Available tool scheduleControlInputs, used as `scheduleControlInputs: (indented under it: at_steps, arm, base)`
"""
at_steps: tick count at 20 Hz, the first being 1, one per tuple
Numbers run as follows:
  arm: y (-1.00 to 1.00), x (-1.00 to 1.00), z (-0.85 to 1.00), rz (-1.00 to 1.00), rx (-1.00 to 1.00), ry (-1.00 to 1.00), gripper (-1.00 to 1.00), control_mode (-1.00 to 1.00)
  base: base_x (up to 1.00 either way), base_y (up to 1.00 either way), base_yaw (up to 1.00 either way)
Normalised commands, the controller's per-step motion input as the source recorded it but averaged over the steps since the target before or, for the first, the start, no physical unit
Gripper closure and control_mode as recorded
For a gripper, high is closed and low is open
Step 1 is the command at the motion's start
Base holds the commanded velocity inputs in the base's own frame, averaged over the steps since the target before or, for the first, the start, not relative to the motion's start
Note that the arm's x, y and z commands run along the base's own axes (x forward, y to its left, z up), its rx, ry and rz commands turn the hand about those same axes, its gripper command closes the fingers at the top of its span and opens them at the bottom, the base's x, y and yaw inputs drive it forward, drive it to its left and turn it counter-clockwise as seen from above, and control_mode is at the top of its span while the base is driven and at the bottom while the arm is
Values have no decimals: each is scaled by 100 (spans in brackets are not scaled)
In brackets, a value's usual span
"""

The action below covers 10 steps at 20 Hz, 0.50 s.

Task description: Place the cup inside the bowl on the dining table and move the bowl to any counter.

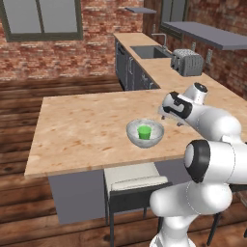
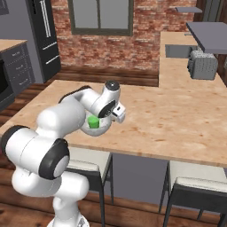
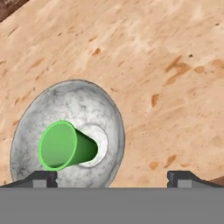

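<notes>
arm (image 1: 207, 159): showing glossy white rounded shells | joints: wearing dark black bands between bulbous segments | wrist: carrying a grey cap | pincer (image 3: 118, 177): showing two small dark fingertips

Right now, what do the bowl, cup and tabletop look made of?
Bowl: probably glazed ceramic or stone, going by its grey-white speckle and glossy sheen.
Cup: likely plastic; flat uniform bright green, thin wall, matte.
Dining table: wood-look top, light tan with darker flecks, smooth.

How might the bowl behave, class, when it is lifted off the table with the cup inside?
The bowl looks glossy, so the jaws may slip on it. The upright cup stands loose inside and could tip if the bowl tilts.
</notes>
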Motion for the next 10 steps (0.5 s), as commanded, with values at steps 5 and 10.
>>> scheduleControlInputs:
  at_steps: [5, 10]
  arm:
    - [0, 20, -3, 0, 0, 13, -100, -100]
    - [0, 6, -13, 0, 0, 1, -100, -100]
  base:
    - [0, 0, 0]
    - [0, 0, 0]
